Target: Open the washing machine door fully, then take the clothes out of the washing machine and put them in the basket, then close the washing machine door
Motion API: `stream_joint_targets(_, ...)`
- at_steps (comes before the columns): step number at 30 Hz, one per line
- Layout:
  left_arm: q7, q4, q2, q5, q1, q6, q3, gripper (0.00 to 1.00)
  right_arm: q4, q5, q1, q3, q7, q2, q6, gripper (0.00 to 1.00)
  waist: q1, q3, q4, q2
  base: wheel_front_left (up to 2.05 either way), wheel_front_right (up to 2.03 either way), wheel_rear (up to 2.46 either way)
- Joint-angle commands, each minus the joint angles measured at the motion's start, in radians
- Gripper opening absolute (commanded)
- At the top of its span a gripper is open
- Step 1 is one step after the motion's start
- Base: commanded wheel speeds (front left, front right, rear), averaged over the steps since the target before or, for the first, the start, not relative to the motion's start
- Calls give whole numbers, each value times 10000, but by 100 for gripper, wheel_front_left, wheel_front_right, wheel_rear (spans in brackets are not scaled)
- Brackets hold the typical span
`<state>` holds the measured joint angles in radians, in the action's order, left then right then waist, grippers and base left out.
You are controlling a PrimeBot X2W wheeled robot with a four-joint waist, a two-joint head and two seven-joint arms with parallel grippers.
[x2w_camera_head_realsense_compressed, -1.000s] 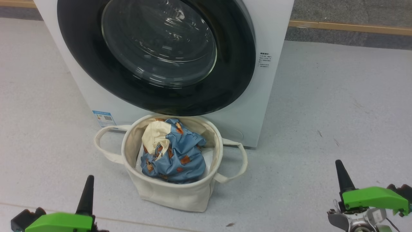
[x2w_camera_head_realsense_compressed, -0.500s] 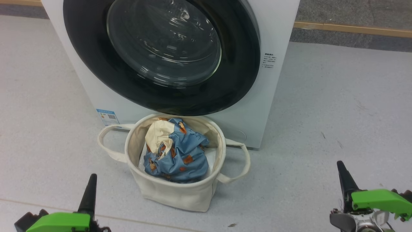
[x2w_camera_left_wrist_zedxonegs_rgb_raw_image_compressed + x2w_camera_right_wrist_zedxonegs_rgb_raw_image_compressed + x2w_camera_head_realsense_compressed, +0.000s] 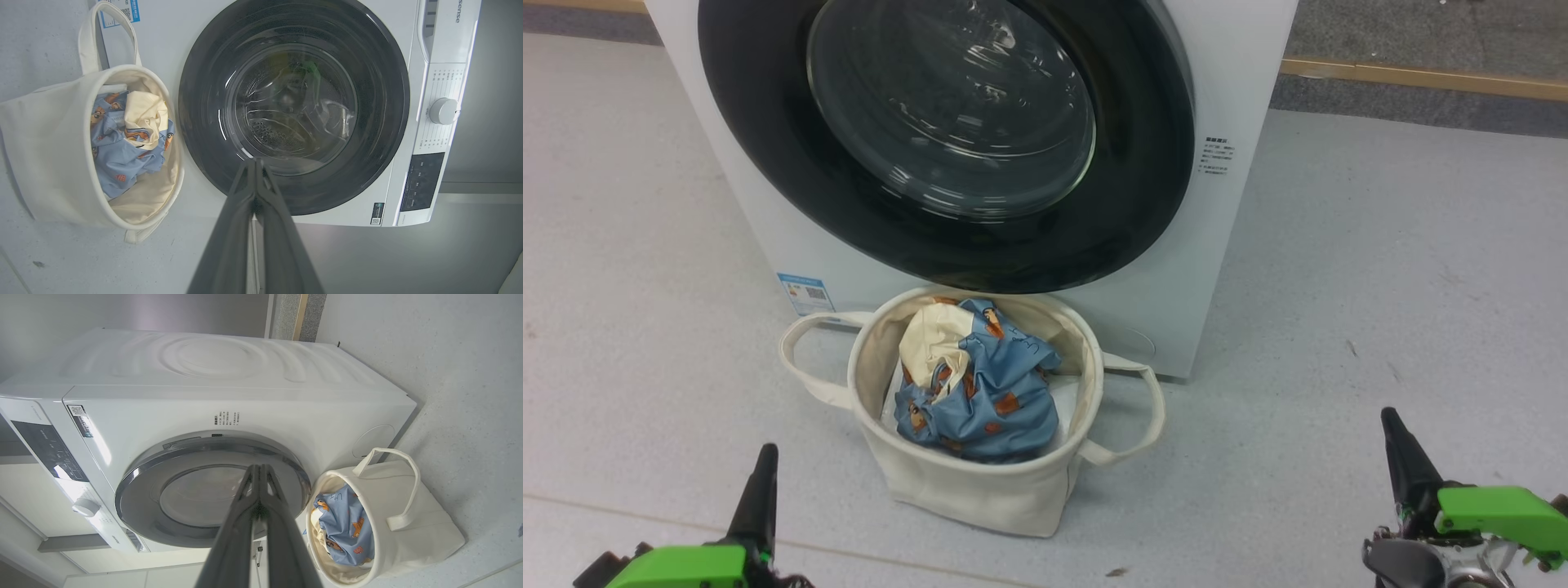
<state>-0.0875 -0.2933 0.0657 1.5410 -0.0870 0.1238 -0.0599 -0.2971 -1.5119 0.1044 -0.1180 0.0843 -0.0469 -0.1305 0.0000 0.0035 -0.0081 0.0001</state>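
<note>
The white washing machine (image 3: 1241, 82) fills the upper head view, and its black-ringed glass door (image 3: 947, 139) lies flat against the front. Below it on the floor stands the cream basket (image 3: 968, 490), holding the bunched blue bear-print clothes (image 3: 980, 392) with a cream part on top. My left gripper (image 3: 761, 482) is low at the left, my right gripper (image 3: 1398, 453) low at the right, both well back from the basket. Both are shut and hold nothing, as the left wrist view (image 3: 255, 163) and right wrist view (image 3: 259, 469) show.
Grey floor (image 3: 1380, 286) spreads around the machine on both sides. A wooden skirting strip (image 3: 1421, 75) runs along the wall at the back right. The control panel with a round dial (image 3: 443, 111) sits on the machine's top front.
The whole head view has shifted, so machine and basket sit a little further right. Both grippers have edged slightly right in the picture. Nothing was grasped or released.
</note>
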Motion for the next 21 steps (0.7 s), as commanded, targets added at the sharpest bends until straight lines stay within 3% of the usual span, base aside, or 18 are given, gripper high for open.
stream_joint_targets(1, -94, 413, 17, 189, -235, 66, -418, 0, 419, -294, 111, 122, 112, -35, -2, 0, 0, -1, 13, -1, 0, 0, 0)
stream_joint_targets(7, -265, 480, -154, 667, -212, 69, -549, 0, 524, -970, 35, 45, 288, -33, -2, 0, 0, -4, 81, -1, 0, 0, 0)
stream_joint_targets(21, -263, 480, -154, 670, -211, 69, -547, 0, 524, -970, 35, 45, 288, -33, -2, 0, 0, -4, 81, -1, 0, 0, 0)
